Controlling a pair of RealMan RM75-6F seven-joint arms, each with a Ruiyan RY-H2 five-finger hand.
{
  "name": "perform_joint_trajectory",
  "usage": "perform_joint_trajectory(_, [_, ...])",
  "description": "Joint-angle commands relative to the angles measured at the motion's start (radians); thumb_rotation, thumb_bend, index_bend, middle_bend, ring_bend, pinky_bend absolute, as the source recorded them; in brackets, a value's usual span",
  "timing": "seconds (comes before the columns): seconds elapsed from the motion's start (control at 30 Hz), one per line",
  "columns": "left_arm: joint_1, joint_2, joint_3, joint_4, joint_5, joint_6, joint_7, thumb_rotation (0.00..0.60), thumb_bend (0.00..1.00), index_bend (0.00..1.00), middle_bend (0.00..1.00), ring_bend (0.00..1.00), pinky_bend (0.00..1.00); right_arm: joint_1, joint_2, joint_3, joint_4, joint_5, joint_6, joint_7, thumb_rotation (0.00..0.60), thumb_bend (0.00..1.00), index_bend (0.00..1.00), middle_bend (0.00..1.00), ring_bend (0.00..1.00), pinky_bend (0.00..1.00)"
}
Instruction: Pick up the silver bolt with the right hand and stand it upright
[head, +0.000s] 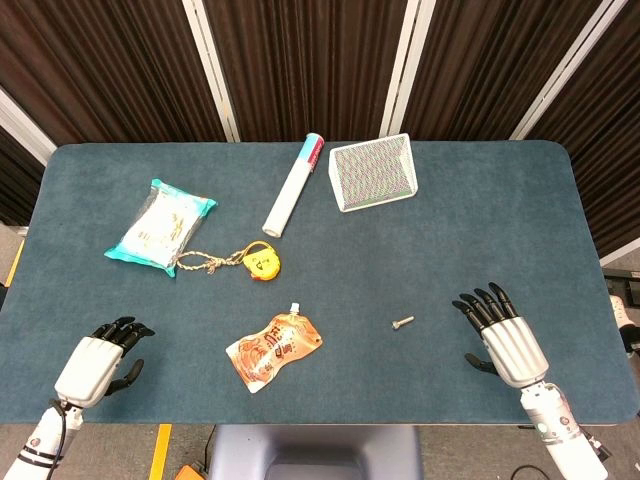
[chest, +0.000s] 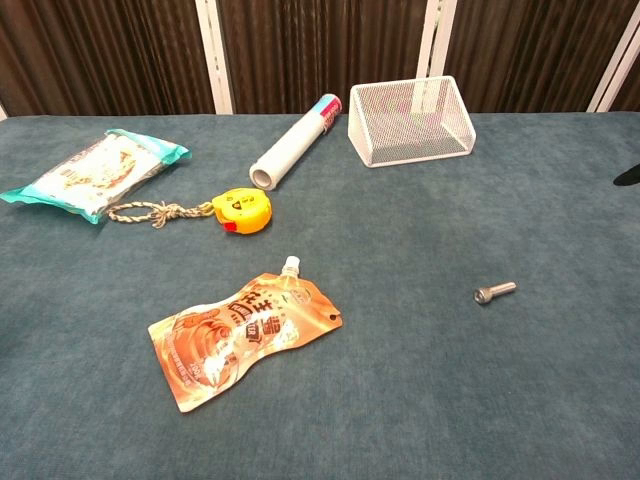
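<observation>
A lab: curtained backdrop behind a blue-felted test table.

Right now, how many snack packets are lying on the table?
2. The teal packet lies at the far left beside the rope, and the orange spout pouch lies near the front, left of the bolt. None seems hidden.
</observation>
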Motion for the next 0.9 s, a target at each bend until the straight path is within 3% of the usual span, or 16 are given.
perform_joint_trajectory(0.03, [-0.001, -0.001, 0.002, 0.001, 0.001, -0.004, 0.003, 0.6, 0.43, 0.31, 0.3, 0.2, 0.35, -0.001, 0.001, 0.003, -0.001, 0.001, -0.004, -0.003, 0.6, 0.09, 0.28, 0.25, 0.19, 0.13])
perform_joint_trajectory(0.23, [0.001, 0.0, -0.002, -0.002, -0.002, 0.001, 0.005, 0.6, 0.43, 0.31, 0.3, 0.2, 0.35, 0.007, 0.015, 0.01, -0.019, 0.01, -0.033, -0.001, 0.6, 0.1, 0.28, 0.25, 0.19, 0.13])
perform_joint_trajectory(0.33, [0.001, -0.001, -0.002, 0.0, -0.004, 0.0, 0.001, 0.6, 0.43, 0.31, 0.3, 0.2, 0.35, 0.017, 0.023, 0.019, -0.041, 0.02, -0.057, -0.028, 0.6, 0.16, 0.28, 0.3, 0.23, 0.14])
perform_joint_trajectory(0.4, [0.0, 0.0, -0.001, 0.0, -0.007, -0.006, 0.0, 0.6, 0.43, 0.31, 0.3, 0.2, 0.35, 0.031, 0.024, 0.028, -0.052, 0.022, -0.076, -0.053, 0.6, 0.2, 0.3, 0.39, 0.32, 0.25])
perform_joint_trajectory(0.57, [0.001, 0.002, -0.002, -0.001, -0.002, 0.0, -0.003, 0.6, 0.43, 0.31, 0.3, 0.2, 0.35, 0.08, 0.008, 0.057, -0.051, 0.035, -0.144, -0.088, 0.6, 0.34, 0.47, 0.66, 0.61, 0.56])
perform_joint_trajectory(0.7, [0.001, 0.003, -0.004, 0.0, -0.01, -0.004, -0.008, 0.6, 0.43, 0.31, 0.3, 0.2, 0.35, 0.126, -0.001, 0.071, -0.048, 0.048, -0.217, -0.109, 0.6, 0.38, 0.49, 0.72, 0.68, 0.63])
perform_joint_trajectory(0.9, [0.002, 0.008, -0.004, -0.005, -0.004, 0.005, -0.01, 0.6, 0.43, 0.31, 0.3, 0.2, 0.35, 0.174, -0.042, 0.083, -0.018, 0.075, -0.299, -0.147, 0.6, 0.4, 0.49, 0.73, 0.7, 0.65])
